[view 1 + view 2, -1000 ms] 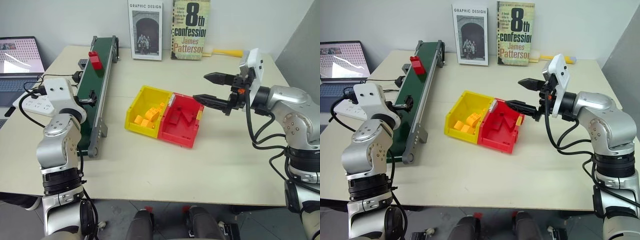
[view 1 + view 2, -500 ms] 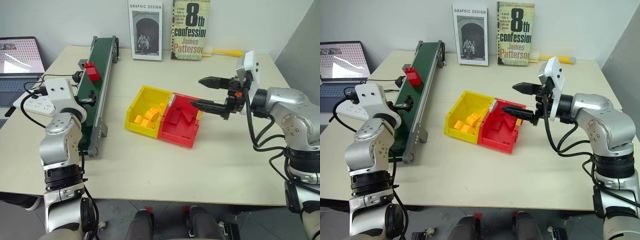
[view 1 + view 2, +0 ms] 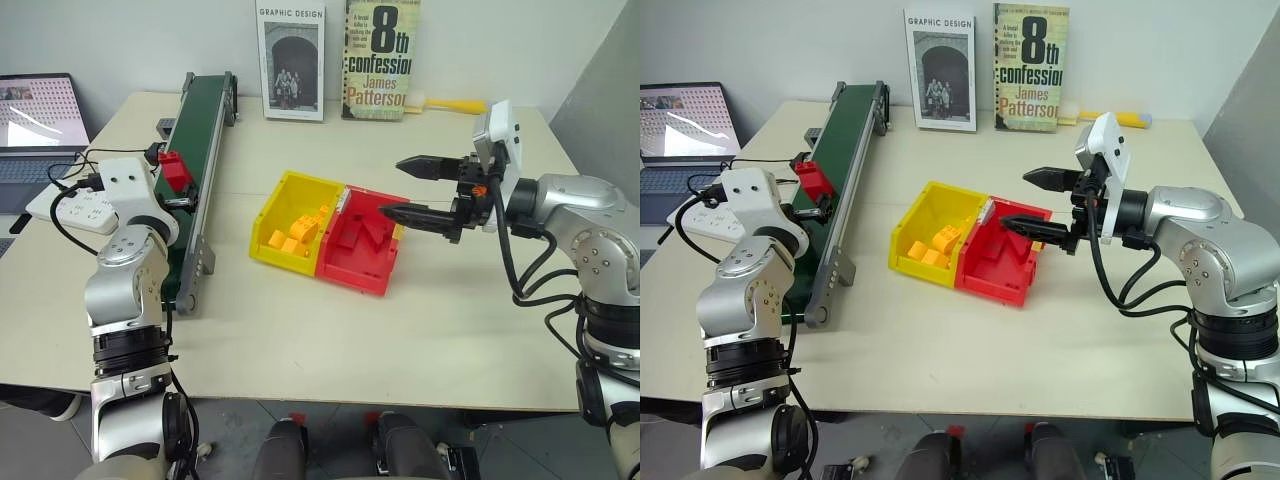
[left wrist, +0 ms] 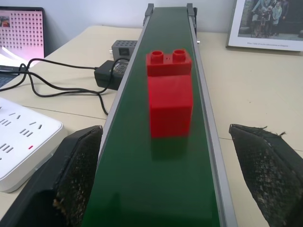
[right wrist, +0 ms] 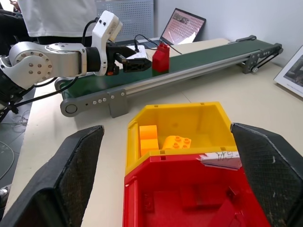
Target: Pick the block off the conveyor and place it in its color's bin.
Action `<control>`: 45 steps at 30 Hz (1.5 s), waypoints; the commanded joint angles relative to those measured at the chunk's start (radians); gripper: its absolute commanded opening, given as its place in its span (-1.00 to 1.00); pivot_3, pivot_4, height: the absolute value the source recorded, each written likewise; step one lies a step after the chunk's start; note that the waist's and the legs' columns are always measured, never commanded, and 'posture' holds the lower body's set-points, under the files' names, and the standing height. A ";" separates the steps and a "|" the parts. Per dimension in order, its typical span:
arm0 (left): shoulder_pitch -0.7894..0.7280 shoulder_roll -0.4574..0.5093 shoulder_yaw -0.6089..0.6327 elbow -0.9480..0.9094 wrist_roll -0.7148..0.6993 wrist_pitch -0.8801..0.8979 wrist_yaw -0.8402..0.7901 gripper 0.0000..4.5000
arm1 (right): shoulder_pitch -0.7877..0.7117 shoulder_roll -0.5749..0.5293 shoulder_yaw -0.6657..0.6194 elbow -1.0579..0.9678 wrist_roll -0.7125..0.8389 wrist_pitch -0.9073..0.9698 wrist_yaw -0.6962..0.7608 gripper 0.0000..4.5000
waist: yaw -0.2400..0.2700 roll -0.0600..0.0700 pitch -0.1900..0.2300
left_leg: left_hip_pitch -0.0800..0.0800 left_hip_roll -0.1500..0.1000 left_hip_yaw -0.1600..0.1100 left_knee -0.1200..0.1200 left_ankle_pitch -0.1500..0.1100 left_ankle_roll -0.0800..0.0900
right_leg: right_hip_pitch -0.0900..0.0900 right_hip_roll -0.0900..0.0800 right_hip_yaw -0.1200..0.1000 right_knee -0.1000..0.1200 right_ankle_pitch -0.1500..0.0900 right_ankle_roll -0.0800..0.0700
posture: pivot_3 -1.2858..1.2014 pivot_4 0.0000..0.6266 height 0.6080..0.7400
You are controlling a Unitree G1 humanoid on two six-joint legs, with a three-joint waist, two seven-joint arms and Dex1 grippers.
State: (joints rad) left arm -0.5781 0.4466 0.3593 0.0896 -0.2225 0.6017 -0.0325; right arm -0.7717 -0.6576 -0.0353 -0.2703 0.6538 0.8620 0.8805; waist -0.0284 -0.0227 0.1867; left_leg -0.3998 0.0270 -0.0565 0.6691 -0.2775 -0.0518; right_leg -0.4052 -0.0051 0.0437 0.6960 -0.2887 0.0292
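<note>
The red block [image 4: 169, 92] stands upright on the dark green conveyor [image 3: 203, 120], studs up. My left gripper [image 4: 164, 132] is open and level about midway along the belt. One finger is on each side of the belt, and the block is just ahead of the fingertips without touching them. The red bin [image 3: 350, 272] sits mid-table, joined to a yellow bin [image 3: 266, 218]. My right gripper [image 3: 392, 186] hangs open and empty over the red bin's right rim, pointing left. In the right wrist view the red bin [image 5: 137, 198] lies right below the fingers.
Yellow-orange bricks [image 3: 293, 236] lie in the yellow bin. A laptop [image 3: 35, 112], a white power strip [image 3: 78, 207] and cables sit left of the conveyor. Two books [image 3: 381, 58] stand at the table's back edge, with a yellow-handled tool [image 3: 455, 105] beside them.
The red block has ridden down the belt toward my left gripper and now sits just in front of its fingers. Both grippers have kept their places and stayed open.
</note>
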 commanded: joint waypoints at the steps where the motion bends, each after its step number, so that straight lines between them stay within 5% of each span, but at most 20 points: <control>1: -0.026 -0.006 0.029 -0.008 -0.007 -0.004 0.029 0.99 | -0.015 -0.013 -0.021 -0.023 0.014 -0.010 0.001 1.00 | 0.000 0.000 0.000 | 0.000 0.000 0.000 0.000 0.000 0.000 | 0.000 0.000 0.000 0.000 0.000 0.000 | 0.03 -0.52 1.00; 4: -0.023 -0.018 0.057 -0.017 -0.028 0.009 0.047 0.99 | -0.012 -0.013 -0.016 -0.023 0.012 -0.012 0.002 1.00 | 0.000 0.000 0.000 | 0.000 0.000 0.000 0.000 0.000 0.000 | 0.000 0.000 0.000 0.000 0.000 0.000 | 0.03 -0.52 1.00; 18: 0.020 -0.018 0.068 -0.172 -0.097 0.155 0.033 -0.32 | 0.003 0.003 -0.012 -0.025 0.005 -0.024 -0.008 1.00 | 0.000 0.000 0.000 | 0.000 0.000 0.000 0.000 0.000 0.000 | 0.000 0.000 0.000 0.000 0.000 0.000 | 0.03 -0.52 1.00; 24: -0.050 0.033 0.019 -0.159 -0.109 0.196 -0.045 -0.32 | 0.073 -0.047 -0.006 -0.060 -0.064 -0.058 -0.040 1.00 | 0.000 0.000 0.000 | 0.000 0.000 0.000 0.000 0.000 0.000 | 0.000 0.000 0.000 0.000 0.000 0.000 | 0.03 -0.52 1.00; 32: -0.269 0.066 -0.336 -0.088 -0.145 0.184 -0.490 -0.32 | 0.159 -0.196 -0.088 -0.231 -0.052 0.058 -0.103 1.00 | 0.021 0.000 0.000 | -0.001 -0.002 0.000 0.000 0.002 -0.004 | 0.000 0.000 0.000 -0.002 0.000 0.000 | 0.03 -0.52 1.00; 37: -0.349 0.005 -0.560 0.032 -0.094 0.034 -0.749 -0.32 | 0.241 -0.211 -0.180 -0.380 0.039 0.176 -0.171 1.00 | 0.010 0.000 0.000 | 0.000 -0.001 0.001 -0.003 0.002 -0.004 | 0.000 0.002 0.000 -0.003 0.000 0.000 | 0.03 -0.52 1.00; 44: -0.461 -0.116 -0.682 0.391 0.045 -0.268 -0.888 -0.32 | 0.343 -0.167 -0.220 -0.467 0.056 0.230 -0.297 1.00 | 0.002 0.000 0.000 | 0.000 -0.001 0.002 -0.002 0.001 0.000 | 0.000 0.003 0.002 -0.004 0.000 0.000 | 0.03 -0.52 1.00; 45: -0.474 -0.124 -0.677 0.429 0.053 -0.289 -0.896 -0.01 | 0.353 -0.167 -0.226 -0.475 0.061 0.234 -0.303 1.00 | 0.001 0.000 0.000 | 0.000 -0.001 0.002 -0.002 0.001 0.000 | 0.000 0.003 0.002 -0.004 0.000 0.000 | 0.03 -0.52 1.00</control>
State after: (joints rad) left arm -1.0051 0.3282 -0.3286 0.4535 -0.1999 0.3922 -0.9078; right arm -0.4244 -0.8212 -0.2176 -0.7010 0.6985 1.0923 0.6016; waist -0.0271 -0.0227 0.1867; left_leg -0.4001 0.0255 -0.0548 0.6668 -0.2769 -0.0514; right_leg -0.4049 -0.0024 0.0458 0.6924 -0.2889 0.0291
